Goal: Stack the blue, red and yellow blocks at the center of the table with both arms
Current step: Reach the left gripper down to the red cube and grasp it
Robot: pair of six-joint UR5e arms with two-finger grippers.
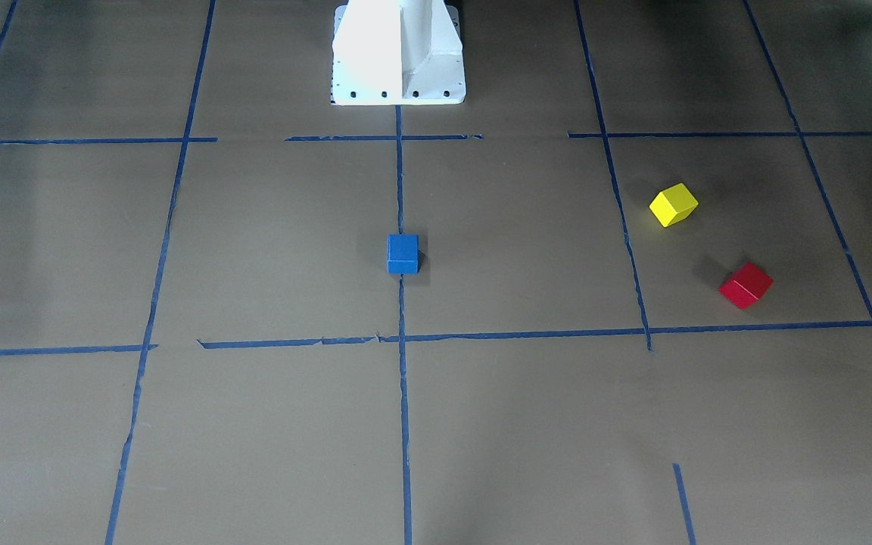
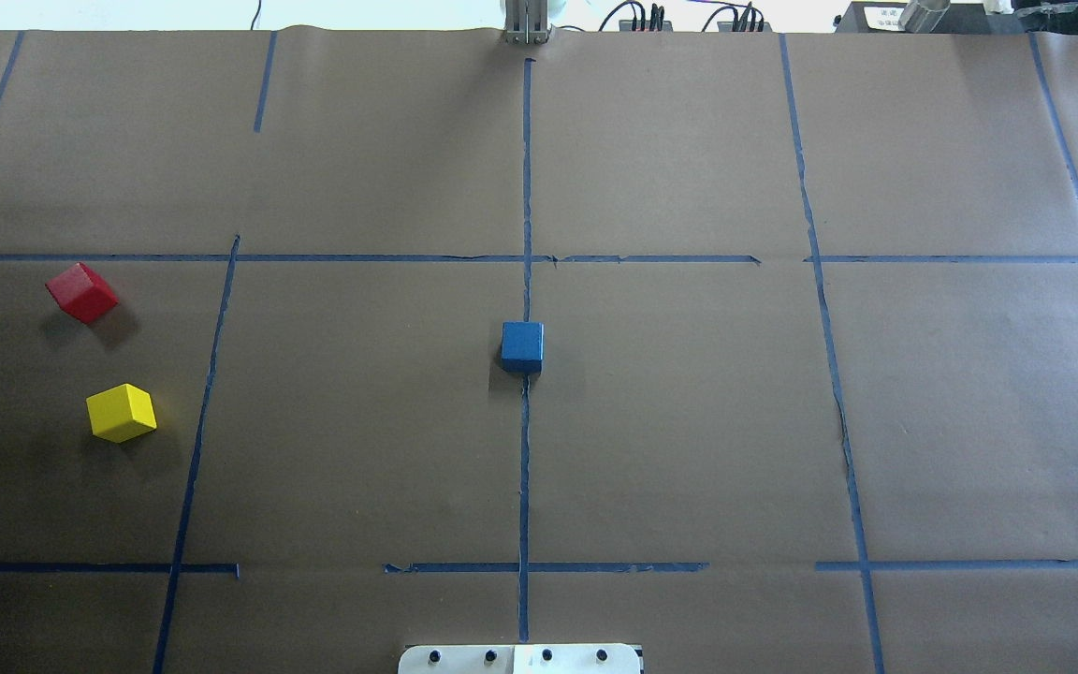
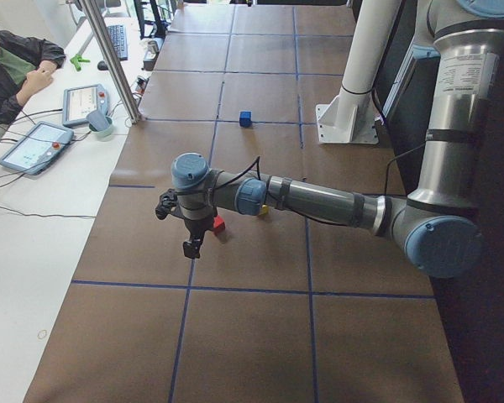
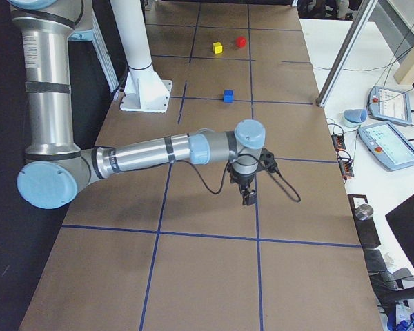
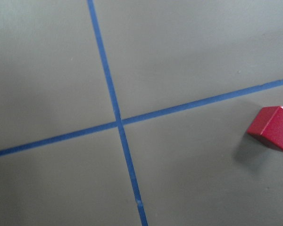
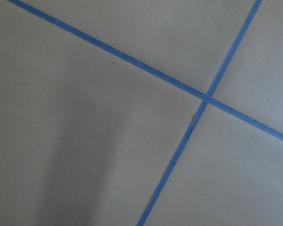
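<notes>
Broadly, I find the table (image 2: pixel 689 449) to be a wide sheet of brown paper, flat and squared off by blue tape lines (image 2: pixel 524 468) with gaps in places. Along its far side runs a white bench (image 3: pixel 34 252) carrying control tablets (image 3: pixel 32 148), with a person (image 3: pixel 8 71) seated at it. The left arm (image 3: pixel 319 200) and right arm (image 4: pixel 145 153) reach low over opposite ends, either side of the white pedestal (image 1: pixel 398 53). I cannot tell how far the left gripper (image 3: pixel 191 245) or right gripper (image 4: pixel 249 196) is parted. The blue block (image 2: pixel 522 345) sits on the centre line. The red block (image 2: pixel 81 292) and yellow block (image 2: pixel 122 413) lie apart on the robot's left, both skewed to the grid.
</notes>
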